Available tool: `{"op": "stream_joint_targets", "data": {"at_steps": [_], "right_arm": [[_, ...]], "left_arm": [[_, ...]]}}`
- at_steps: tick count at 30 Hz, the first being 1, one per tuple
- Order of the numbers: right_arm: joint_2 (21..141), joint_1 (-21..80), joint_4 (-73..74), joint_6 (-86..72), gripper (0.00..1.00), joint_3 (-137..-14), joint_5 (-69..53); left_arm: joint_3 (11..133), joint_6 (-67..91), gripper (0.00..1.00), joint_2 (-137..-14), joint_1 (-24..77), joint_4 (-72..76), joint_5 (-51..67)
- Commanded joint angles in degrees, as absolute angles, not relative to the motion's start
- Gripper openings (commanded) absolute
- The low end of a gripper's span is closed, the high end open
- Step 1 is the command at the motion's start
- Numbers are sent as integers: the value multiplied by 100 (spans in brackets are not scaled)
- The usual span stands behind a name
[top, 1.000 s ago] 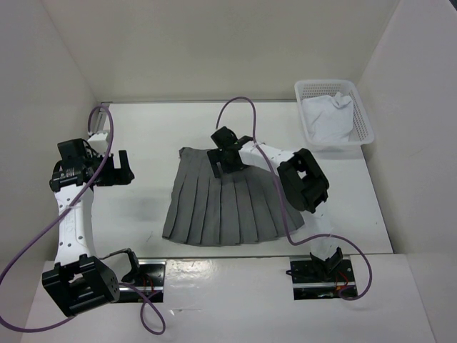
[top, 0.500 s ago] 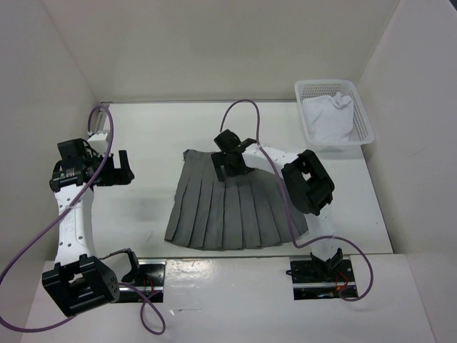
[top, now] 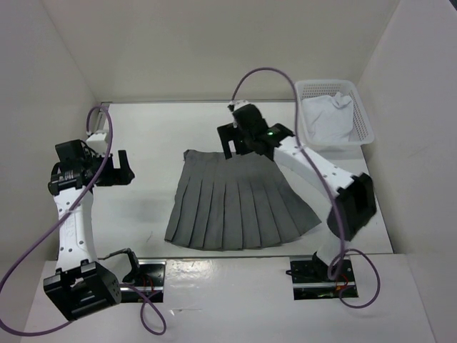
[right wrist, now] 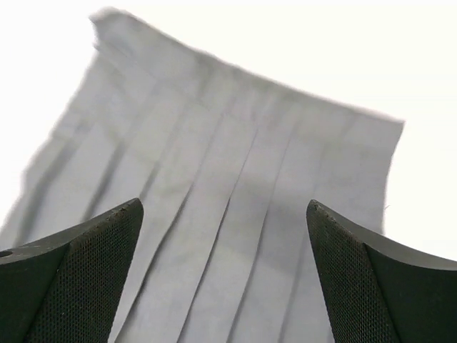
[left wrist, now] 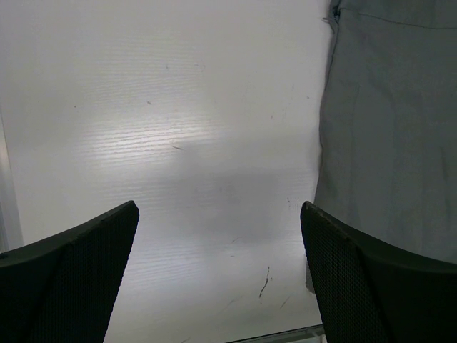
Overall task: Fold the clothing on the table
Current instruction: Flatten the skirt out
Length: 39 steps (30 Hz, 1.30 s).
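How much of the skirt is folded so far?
Nothing looks folded yet: the dark grey pleated fabric skirt lies spread flat on the white matte table. Nothing is in hand either. The right gripper hangs open near the skirt's narrow end, and the left gripper sits open off to its side. All the folding is left.

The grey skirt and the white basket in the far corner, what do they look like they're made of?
Skirt: probably a soft woven fabric, matte dark grey. It lies limp and flat on the tabletop in pressed pleats, with no shine. Basket: likely moulded plastic, plain white. Its walls are a regular open lattice under a smooth, even rim, though the finish is hard to judge from this far.
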<state>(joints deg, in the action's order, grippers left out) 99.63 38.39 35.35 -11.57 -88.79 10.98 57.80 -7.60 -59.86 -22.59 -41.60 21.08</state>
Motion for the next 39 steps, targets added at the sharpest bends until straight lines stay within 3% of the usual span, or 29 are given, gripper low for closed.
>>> {"op": "stream_joint_targets", "data": {"at_steps": [1, 5, 8, 19, 29, 39], "right_arm": [[8914, 3386, 3218, -572, 99, -8685, 637], [8429, 1501, 3347, -301, 99, -8288, -726], [8883, 898, 4182, 252, 97, -8358, -1590], [8974, 844, 4157, 993, 94, -7620, -1679], [9456, 791, 4218, 1063, 94, -7682, -1679], [9510, 686, 4271, 1116, 93, -7734, -1679]], "left_arm": [[5862, -949, 100, -5871, -2294, -4122, 2539], [6011, -1063, 100, -6169, -1979, -4184, 2663], [6195, -1063, 100, -6818, -1460, -4184, 2811], [7803, -765, 98, -9631, -308, -3542, 3173], [9043, -650, 84, -11757, 324, -3428, 3568], [9589, -703, 82, -12541, 606, -3313, 3350]]}}
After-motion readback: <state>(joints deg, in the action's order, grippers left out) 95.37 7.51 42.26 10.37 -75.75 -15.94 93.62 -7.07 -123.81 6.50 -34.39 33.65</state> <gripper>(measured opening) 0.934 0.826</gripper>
